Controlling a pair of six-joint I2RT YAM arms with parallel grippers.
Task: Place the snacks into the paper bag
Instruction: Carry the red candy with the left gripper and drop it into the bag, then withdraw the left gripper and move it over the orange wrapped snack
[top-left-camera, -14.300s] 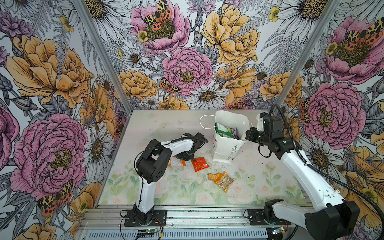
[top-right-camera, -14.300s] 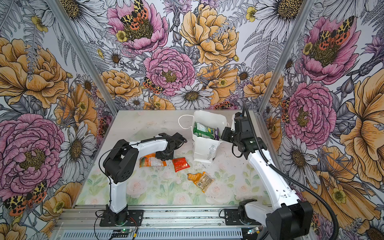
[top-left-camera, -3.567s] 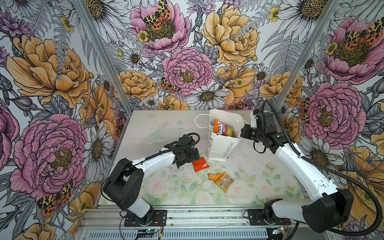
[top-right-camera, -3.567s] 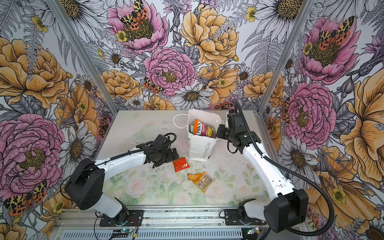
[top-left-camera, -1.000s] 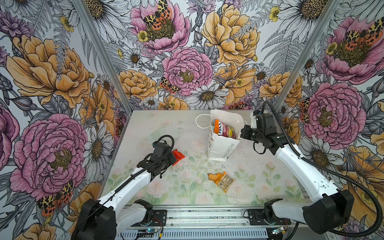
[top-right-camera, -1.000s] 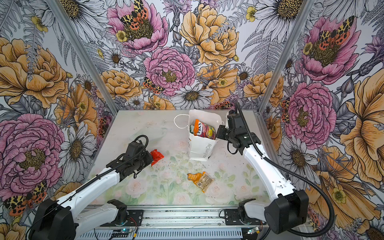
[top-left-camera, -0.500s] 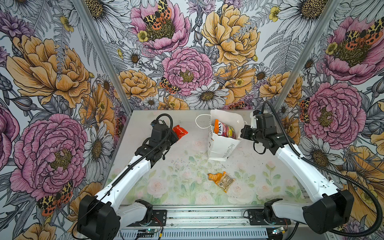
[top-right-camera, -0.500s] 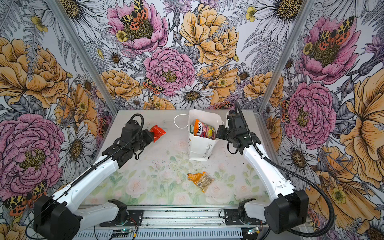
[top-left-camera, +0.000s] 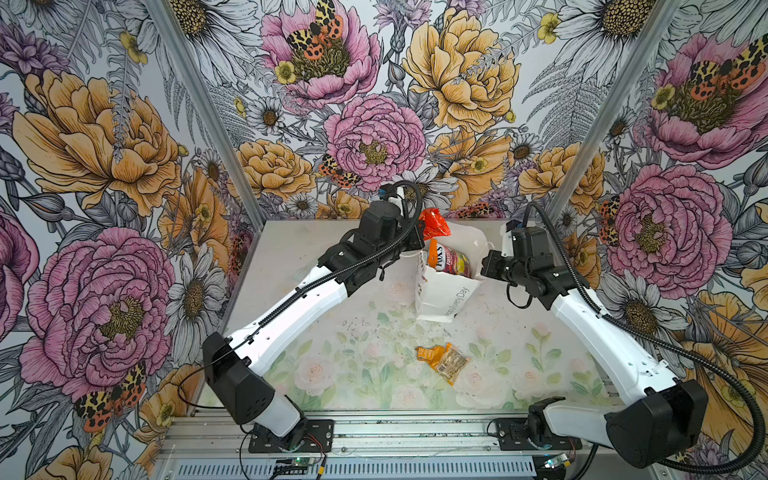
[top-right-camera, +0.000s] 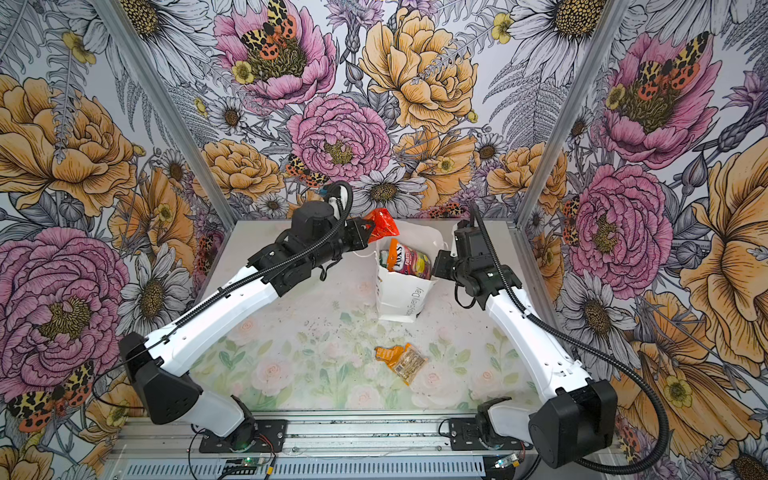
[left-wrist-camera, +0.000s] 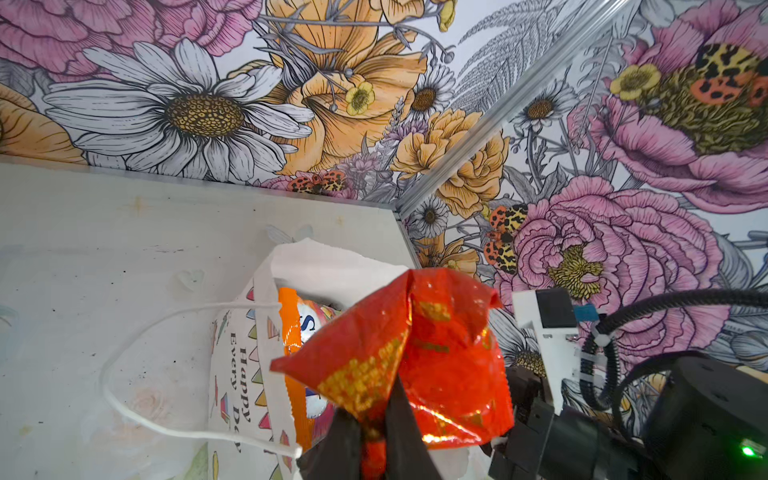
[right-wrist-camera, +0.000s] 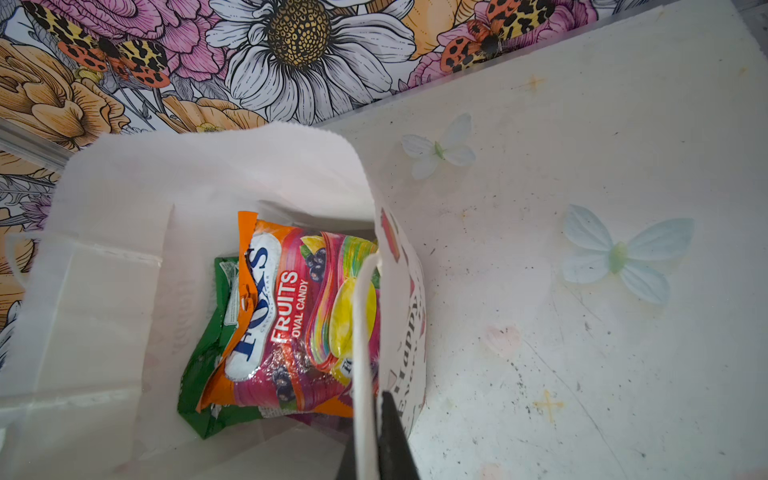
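Left wrist view: my left gripper (left-wrist-camera: 374, 424) is clenched on the red packet (left-wrist-camera: 415, 353), held above the rim of the paper bag (left-wrist-camera: 332, 257), looks only partly over the mouth. Step: carry-to-drop. Next: shift further over the opening, then let go. My right gripper (right-wrist-camera: 372, 419) pinches the bag's cord handle, keeping it open. One small packet lies on the table (top-left-camera: 353, 365).

place: robot lab test booth, def not a home
walls: flower wallpaper (top-left-camera: 374, 141) boxing in the table (top-left-camera: 291, 245)
front of table: metal rail (top-left-camera: 415, 436), arm bases (top-left-camera: 291, 436) bolted on
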